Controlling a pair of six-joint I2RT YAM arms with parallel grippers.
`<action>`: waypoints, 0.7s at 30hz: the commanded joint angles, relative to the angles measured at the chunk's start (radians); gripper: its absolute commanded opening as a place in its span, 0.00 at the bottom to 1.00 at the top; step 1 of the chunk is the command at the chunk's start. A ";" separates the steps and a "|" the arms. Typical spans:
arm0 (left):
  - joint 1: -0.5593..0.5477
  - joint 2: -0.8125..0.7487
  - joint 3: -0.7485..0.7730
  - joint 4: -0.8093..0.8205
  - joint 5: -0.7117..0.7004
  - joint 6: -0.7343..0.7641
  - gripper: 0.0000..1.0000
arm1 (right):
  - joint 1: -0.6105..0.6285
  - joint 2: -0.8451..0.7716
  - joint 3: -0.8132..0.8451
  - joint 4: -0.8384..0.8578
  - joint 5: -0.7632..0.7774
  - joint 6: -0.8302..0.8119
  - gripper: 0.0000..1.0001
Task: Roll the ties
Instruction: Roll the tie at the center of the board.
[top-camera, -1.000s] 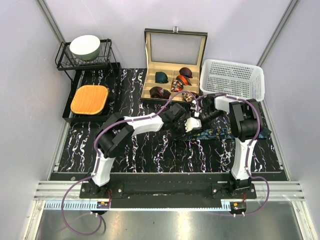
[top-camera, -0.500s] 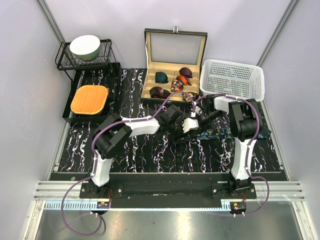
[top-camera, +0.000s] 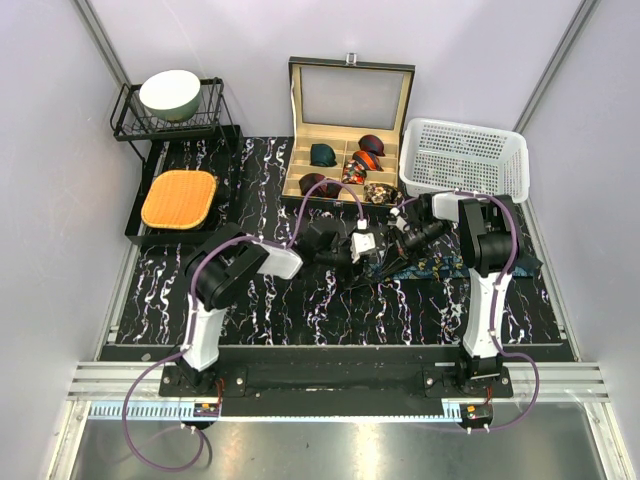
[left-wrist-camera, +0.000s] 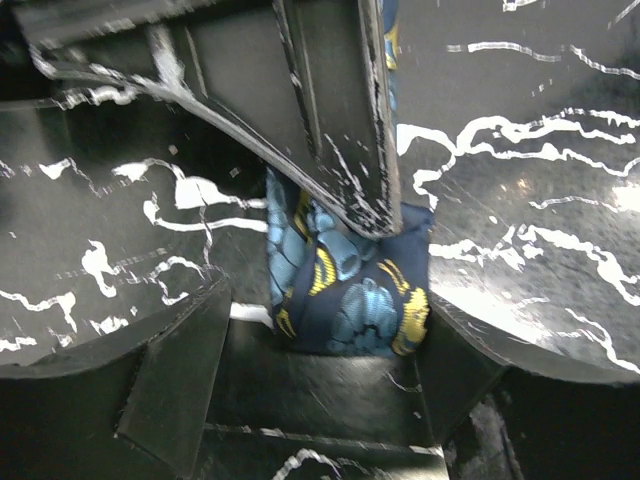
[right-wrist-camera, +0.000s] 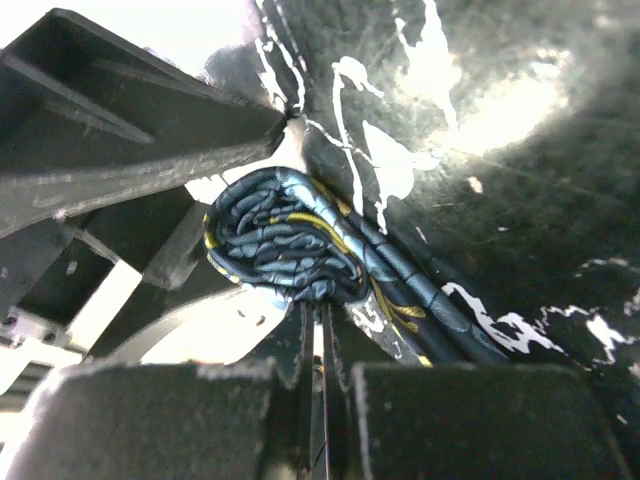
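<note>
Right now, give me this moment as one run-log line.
task: roll ties | right gripper: shut on navy tie, at its coil | left gripper: open around coil | tie tail: flat on table

Near: marble mat (top-camera: 300, 305) bare, open passage.
Far: tie box (top-camera: 350, 95) and white basket (top-camera: 455, 175) block.
Centre: left gripper (left-wrist-camera: 325, 345) and right gripper (right-wrist-camera: 314, 315) crowd navy tie (left-wrist-camera: 345, 300); seemingly no gap.
</note>
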 joint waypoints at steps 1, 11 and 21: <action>0.010 0.086 -0.033 0.229 0.119 -0.068 0.78 | -0.012 0.072 0.023 0.056 0.167 -0.067 0.00; -0.024 0.104 -0.017 0.175 0.070 -0.027 0.59 | -0.022 0.095 0.035 0.041 0.141 -0.077 0.00; -0.021 0.086 -0.025 0.073 0.026 -0.119 0.09 | -0.024 0.044 0.051 0.004 0.060 -0.093 0.10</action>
